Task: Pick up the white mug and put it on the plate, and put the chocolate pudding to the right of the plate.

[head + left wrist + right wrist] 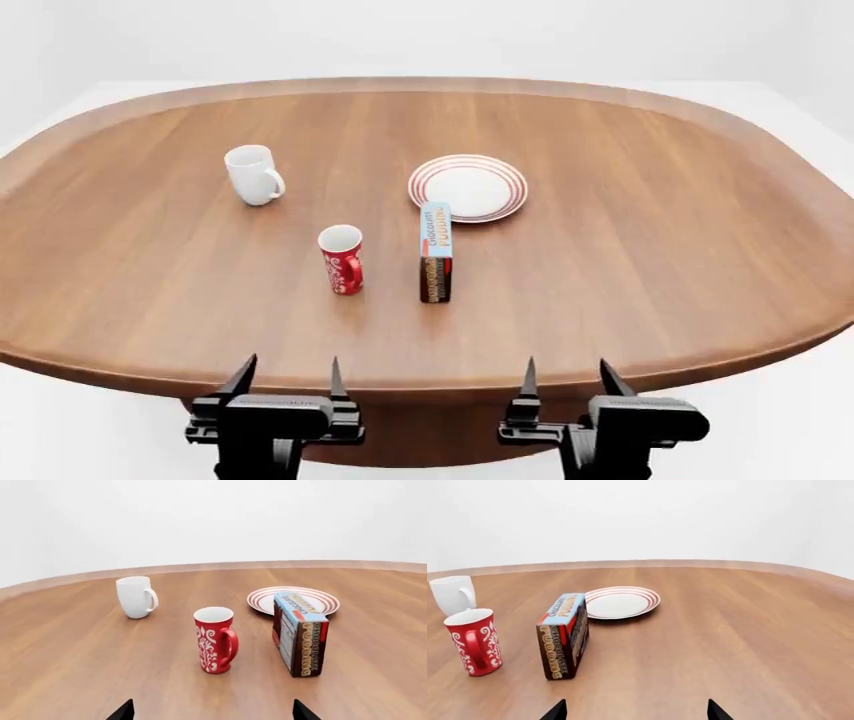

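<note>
Wood table (641, 270): both grippers open, empty, bottom frame. White mug (254, 174) upper left; reaching risks clipping red mug (342, 259) or toppling chocolate pudding (435, 252) beside plate (469, 187).

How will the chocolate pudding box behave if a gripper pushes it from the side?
The chocolate pudding stands on a narrow edge, tall and thin, so it would probably tip rather than slide. It looks like light cardboard, likely denting under a hard squeeze.

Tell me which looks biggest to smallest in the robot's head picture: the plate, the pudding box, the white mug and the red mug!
1. The plate looks widest.
2. The chocolate pudding box comes next.
3. The red mug and the white mug look about equal, so I will not rank them; the red one is nearer the camera.
</note>
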